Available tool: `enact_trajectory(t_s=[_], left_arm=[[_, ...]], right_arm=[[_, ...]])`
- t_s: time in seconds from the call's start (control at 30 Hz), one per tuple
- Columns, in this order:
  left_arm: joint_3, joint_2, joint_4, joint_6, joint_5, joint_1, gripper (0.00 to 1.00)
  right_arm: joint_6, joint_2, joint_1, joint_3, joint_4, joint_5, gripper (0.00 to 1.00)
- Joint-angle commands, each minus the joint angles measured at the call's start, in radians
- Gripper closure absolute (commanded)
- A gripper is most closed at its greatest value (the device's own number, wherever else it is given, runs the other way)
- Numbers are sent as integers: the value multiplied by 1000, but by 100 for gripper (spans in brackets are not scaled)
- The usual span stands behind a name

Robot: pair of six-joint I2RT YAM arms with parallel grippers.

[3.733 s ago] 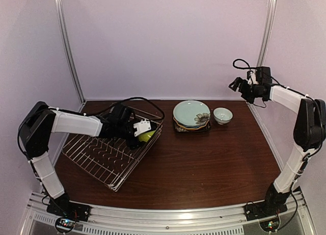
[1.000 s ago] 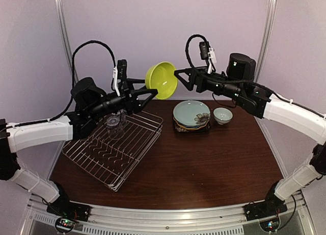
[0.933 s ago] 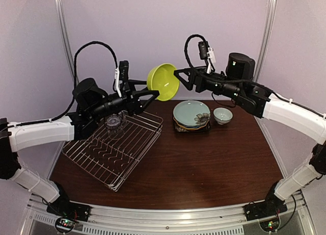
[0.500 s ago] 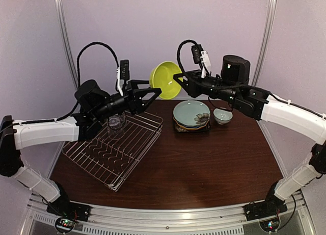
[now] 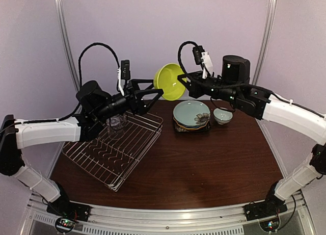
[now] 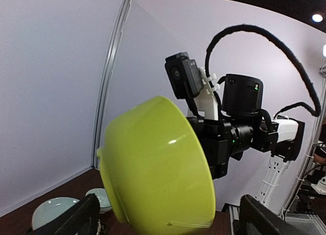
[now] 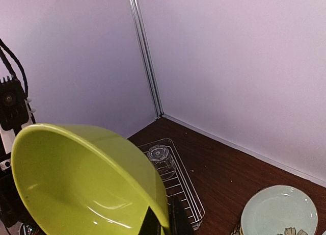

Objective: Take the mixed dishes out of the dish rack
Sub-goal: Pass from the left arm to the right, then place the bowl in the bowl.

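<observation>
Top view: my right gripper (image 5: 180,81) is clamping the rim of the lime-green bowl (image 5: 169,82), holding it in mid-air between my arms. My left gripper (image 5: 158,88) is standing wide open beside it.

Left wrist: my fingers (image 6: 71,224) are spreading wide on either side of the bowl.

Right wrist: my fingertips (image 7: 152,224) are pinching the rim. Below, a clear glass (image 7: 159,154) is sitting in the dish rack (image 7: 179,190).

Two bowls (image 5: 222,115) (one lime bowl (image 5: 169,82))
</observation>
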Motion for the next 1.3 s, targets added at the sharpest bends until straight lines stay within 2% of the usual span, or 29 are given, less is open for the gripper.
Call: enact_trajectory(t_s=[0.0,0.3,0.53,0.7,0.87,1.1,1.27], left_arm=[[13,-11,-3,0,-39,-1,3],[-5,-74,-132,70,-159,-1,3],[37,-126,-342,102,-282,-1,3],[72,-154,-493,108,-379,-1,3],[154,-136,-691,93,-456,-1,2],[114,-160,-676,72,-460,-1,3],[102,-173,-686,80,-459,-1,3]], right_arm=[[-4,-52,-10,47,-27,60,100],[56,-44,-151,134,-188,84,100],[140,32,-348,217,-373,42,100],[141,126,-449,296,-505,32,99],[135,214,-541,352,-569,20,100],[126,371,-633,444,-642,-16,100],[104,453,-683,442,-664,-13,100]])
